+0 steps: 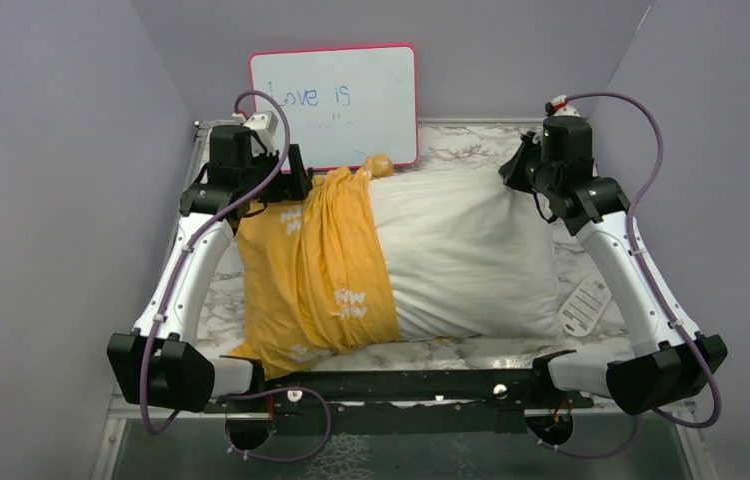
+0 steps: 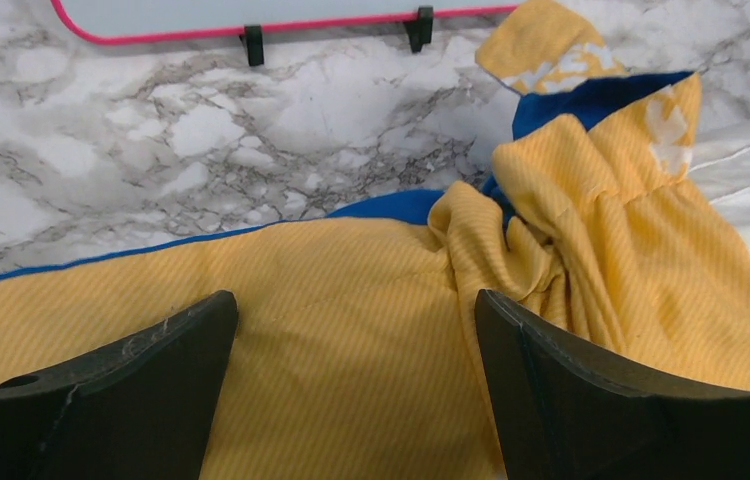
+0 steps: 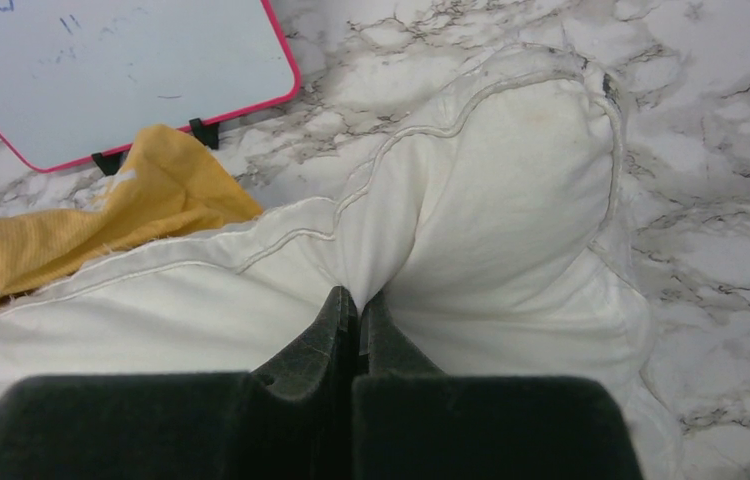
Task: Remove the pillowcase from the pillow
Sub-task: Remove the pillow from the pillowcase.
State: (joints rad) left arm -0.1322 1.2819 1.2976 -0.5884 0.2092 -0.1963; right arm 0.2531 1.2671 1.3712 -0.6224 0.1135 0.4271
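pinching pillow: right tool | pillowcase below spread left tool

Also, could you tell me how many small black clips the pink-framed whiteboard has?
2. Left clip and right clip, both on the pink-framed whiteboard's bottom edge; none seem hidden.

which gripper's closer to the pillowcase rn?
Left. The left gripper is open right over the pillowcase, whose yellow fabric is bunched at one end of the pillow. The right gripper is shut on the pillow's bare opposite end, apart from the pillowcase.
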